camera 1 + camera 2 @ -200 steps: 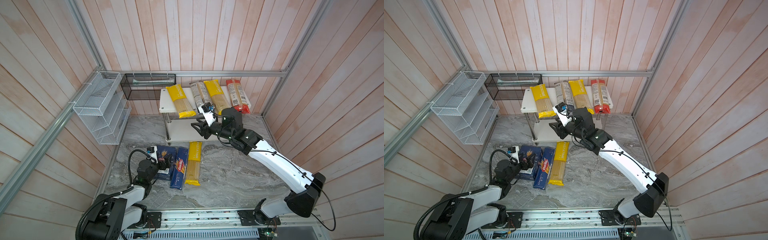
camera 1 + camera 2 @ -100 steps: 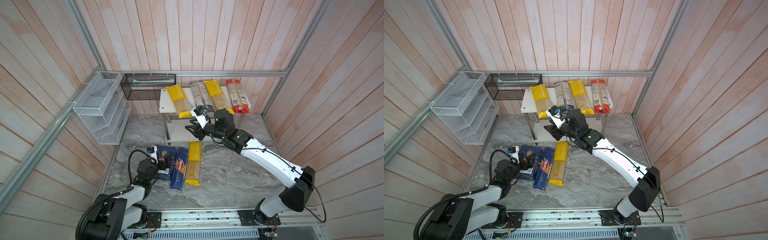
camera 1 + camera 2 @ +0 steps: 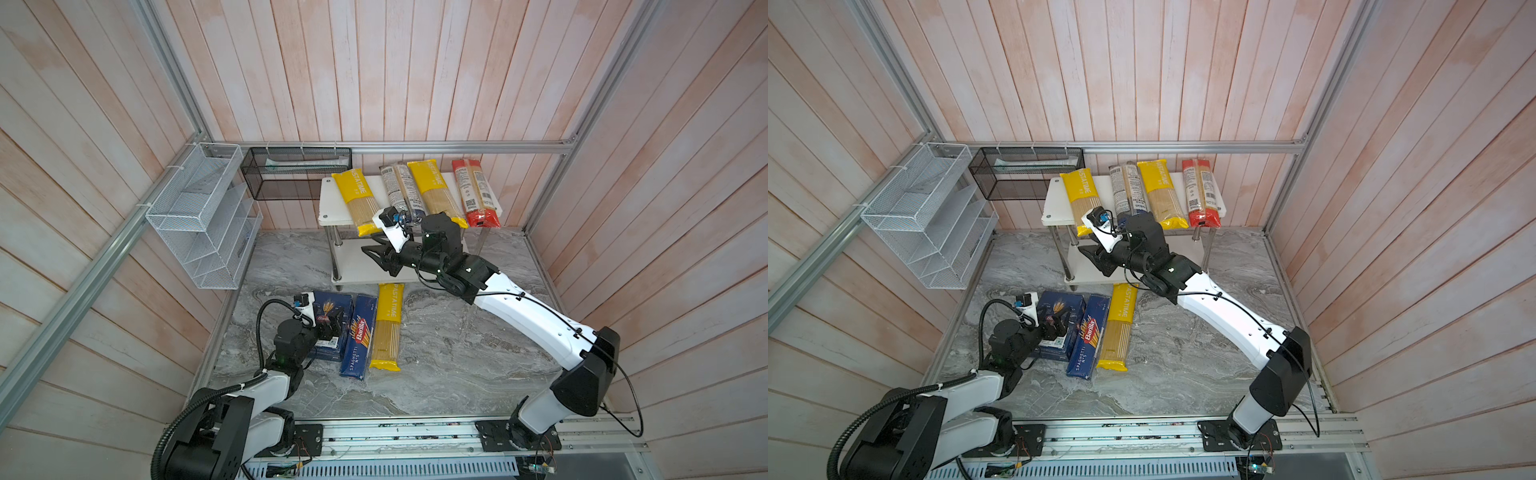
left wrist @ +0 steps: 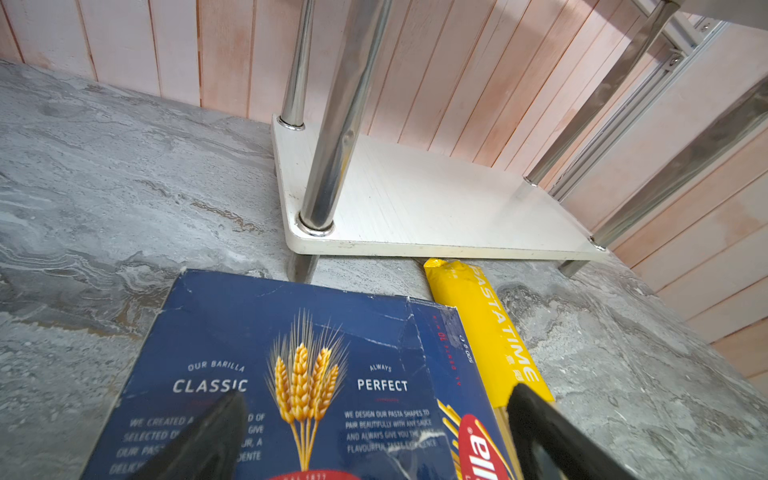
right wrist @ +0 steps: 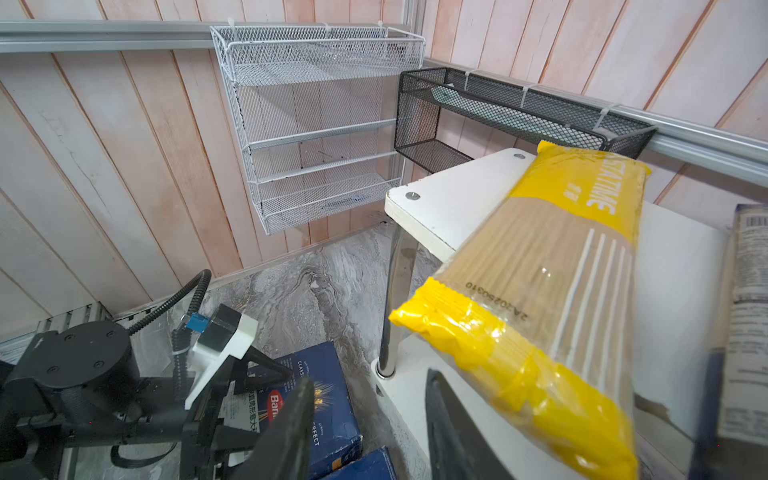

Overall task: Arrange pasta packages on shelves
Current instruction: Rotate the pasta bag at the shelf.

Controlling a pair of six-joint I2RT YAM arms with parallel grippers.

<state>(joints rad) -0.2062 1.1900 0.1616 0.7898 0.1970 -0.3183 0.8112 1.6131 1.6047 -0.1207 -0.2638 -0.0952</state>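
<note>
The shelves [image 3: 328,199] stand at the back wall. Their top board carries a yellow PASTATIME bag [image 3: 359,201], a dark-ended clear bag [image 3: 397,187], a second yellow bag [image 3: 432,191] and a red-ended bag [image 3: 476,195]. The lower board [image 3: 357,266] is bare. On the marble floor lie a wide blue Barilla box [image 3: 332,301], a blue Barilla pack [image 3: 357,336] and a third yellow bag [image 3: 386,328]. My right gripper [image 3: 372,253] hangs open and empty at the rack's front left, under the leftmost bag's overhanging end. My left gripper [image 3: 334,326] is open just above the box, fingers apart over its face.
A white wire-mesh organizer [image 3: 199,216] hangs on the left wall. A black mesh basket [image 3: 297,174] hangs on the back wall beside the rack's top board. Chrome posts [image 4: 328,166] join the boards. Wooden walls enclose three sides.
My right arm has swung left along the rack's front, from below the middle bags to below the leftmost yellow bag. The left arm and all packages have stayed put.
</note>
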